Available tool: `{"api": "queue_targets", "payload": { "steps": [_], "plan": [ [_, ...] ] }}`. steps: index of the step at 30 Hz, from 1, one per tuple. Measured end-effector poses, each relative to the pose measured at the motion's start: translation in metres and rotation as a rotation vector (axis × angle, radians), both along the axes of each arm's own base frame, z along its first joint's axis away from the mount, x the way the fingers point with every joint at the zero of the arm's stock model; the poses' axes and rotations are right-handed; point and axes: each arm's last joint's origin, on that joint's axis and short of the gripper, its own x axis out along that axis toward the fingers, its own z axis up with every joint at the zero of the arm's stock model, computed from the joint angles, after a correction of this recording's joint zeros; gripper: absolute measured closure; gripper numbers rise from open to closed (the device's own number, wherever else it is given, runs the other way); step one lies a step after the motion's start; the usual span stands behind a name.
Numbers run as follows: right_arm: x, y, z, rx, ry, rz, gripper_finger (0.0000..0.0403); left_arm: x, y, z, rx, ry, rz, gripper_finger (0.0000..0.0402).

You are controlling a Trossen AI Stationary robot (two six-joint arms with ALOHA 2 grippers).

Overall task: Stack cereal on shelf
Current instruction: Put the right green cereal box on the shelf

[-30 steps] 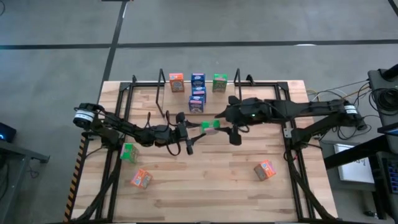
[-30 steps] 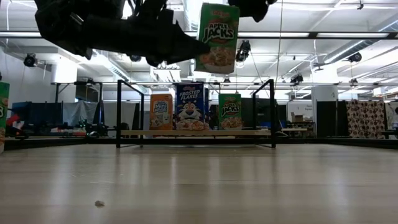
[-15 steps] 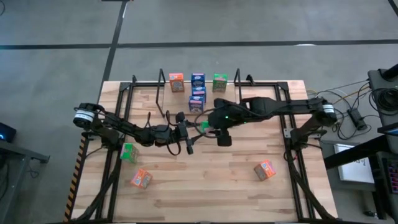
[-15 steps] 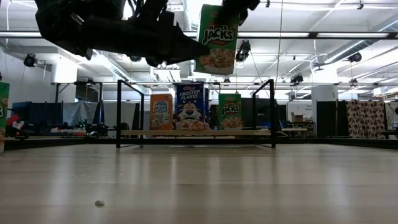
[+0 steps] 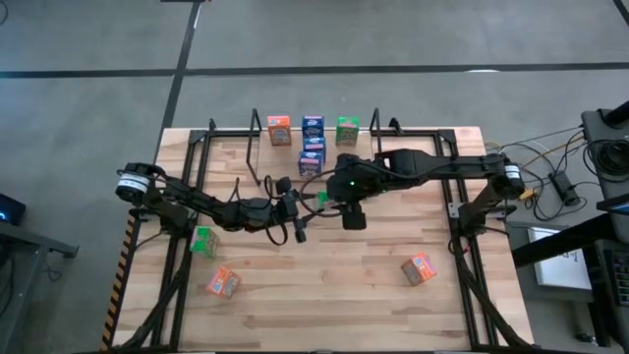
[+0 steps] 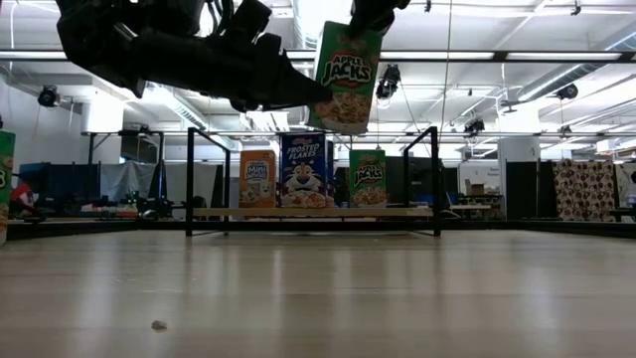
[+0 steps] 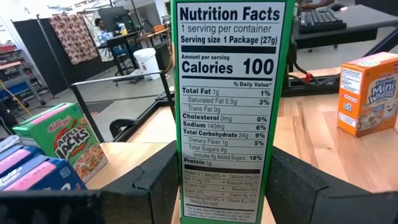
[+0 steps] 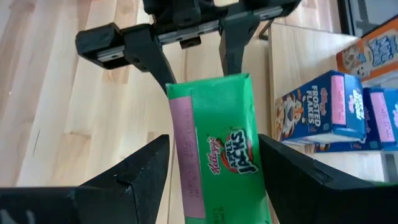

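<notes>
Your right tool (image 5: 334, 200) has closed in w/ fingers apart astride the green box (image 6: 345, 78) your left tool (image 5: 313, 201) clamps mid-air above the desk (image 5: 334, 285) — handover's imminent, not yet done.

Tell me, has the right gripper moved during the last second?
Yes. In the high view the right gripper has shifted left toward the left gripper, judged against the shelf.

Bright, even overhead light with glaring ceiling lamps (image 6: 316, 10) in the low view; all views sharp.
</notes>
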Motion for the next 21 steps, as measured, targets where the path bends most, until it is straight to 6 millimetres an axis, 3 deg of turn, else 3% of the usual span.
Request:
{"api": "queue_targets", "payload": {
  "steps": [9, 21],
  "plan": [
    [-0.001, -0.0002, -0.0021, -0.002, 0.024, 0.001, 0.0182, 0.0001, 0.0002, -0.0001, -0.001, -0.001, 0.0, 0.0219],
    [-0.0014, -0.0002, -0.0019, -0.004, 0.025, -0.001, 0.0242, 0.0001, 0.0002, 0.0, -0.003, -0.002, -0.001, 0.0219]
  ]
}}
